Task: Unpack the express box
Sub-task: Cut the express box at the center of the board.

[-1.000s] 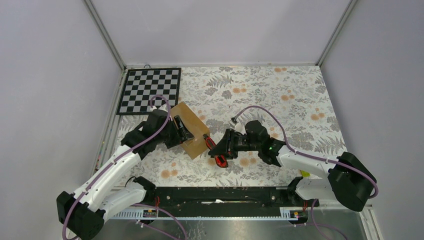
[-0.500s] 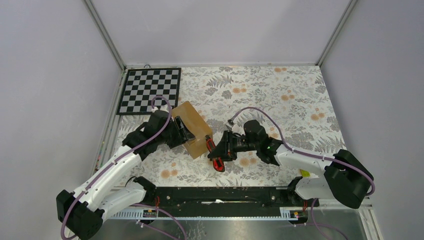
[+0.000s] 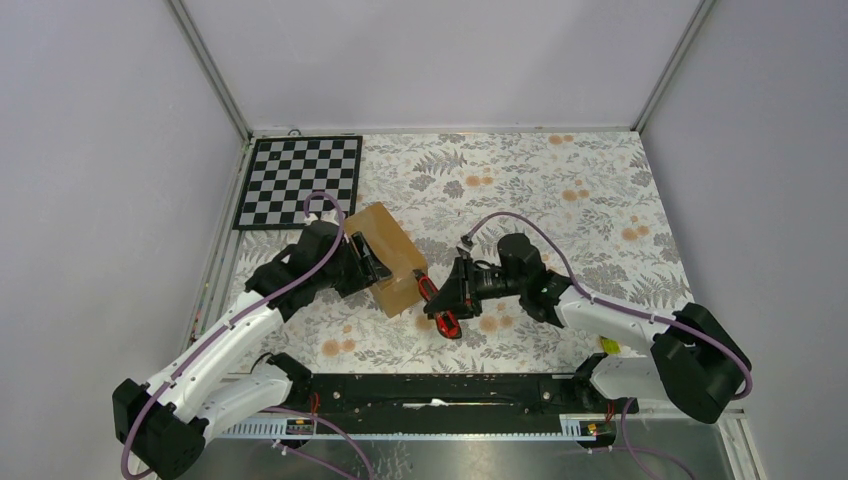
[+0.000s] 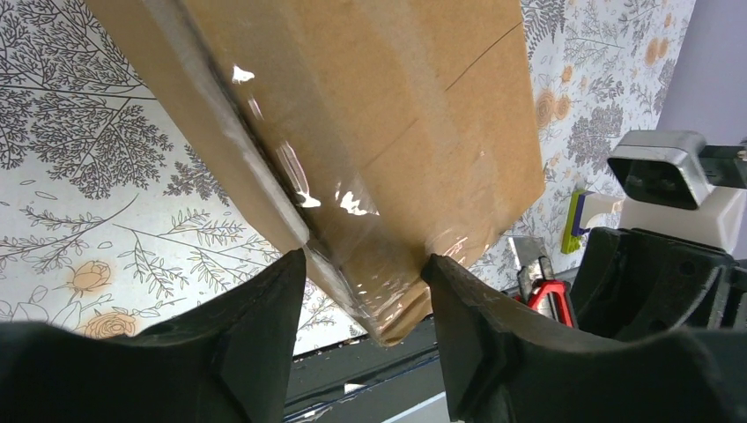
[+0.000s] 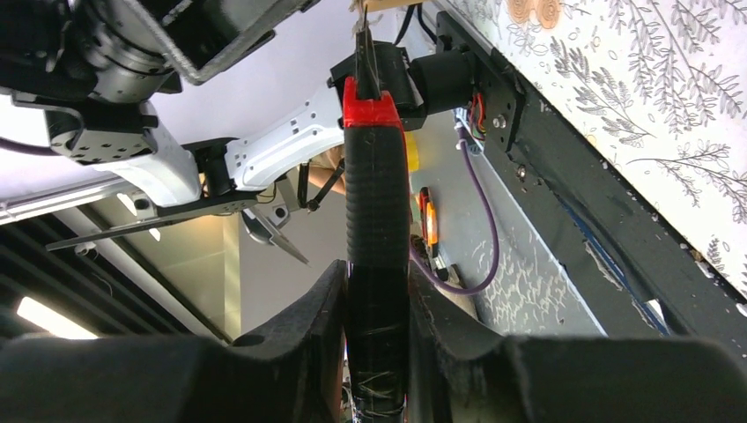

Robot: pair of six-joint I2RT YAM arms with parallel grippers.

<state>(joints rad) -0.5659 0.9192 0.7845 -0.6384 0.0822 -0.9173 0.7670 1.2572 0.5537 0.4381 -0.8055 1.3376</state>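
Observation:
The express box (image 3: 388, 255), a brown taped carton, sits left of centre on the floral table, tipped with one side raised. My left gripper (image 3: 368, 268) is half open around its near-left edge. In the left wrist view the box (image 4: 352, 115) fills the top, and its taped corner sits between my two fingertips (image 4: 366, 291). My right gripper (image 3: 458, 290) is shut on a red-handled cutter (image 3: 438, 305), whose tip is close to the box's right corner. In the right wrist view the cutter (image 5: 377, 176) stands straight out between the fingers (image 5: 377, 291), blade at the far end. The cutter also shows in the left wrist view (image 4: 551, 295).
A checkerboard (image 3: 300, 180) lies at the back left, just behind the box. A black rail (image 3: 430, 390) runs along the near edge between the arm bases. A small yellow-green item (image 3: 610, 347) lies by the right arm's base. Grey walls enclose the table.
The box has tipped up a little in my left gripper. My right gripper and the cutter dipped left, then came back slightly right, staying by the box's right corner.

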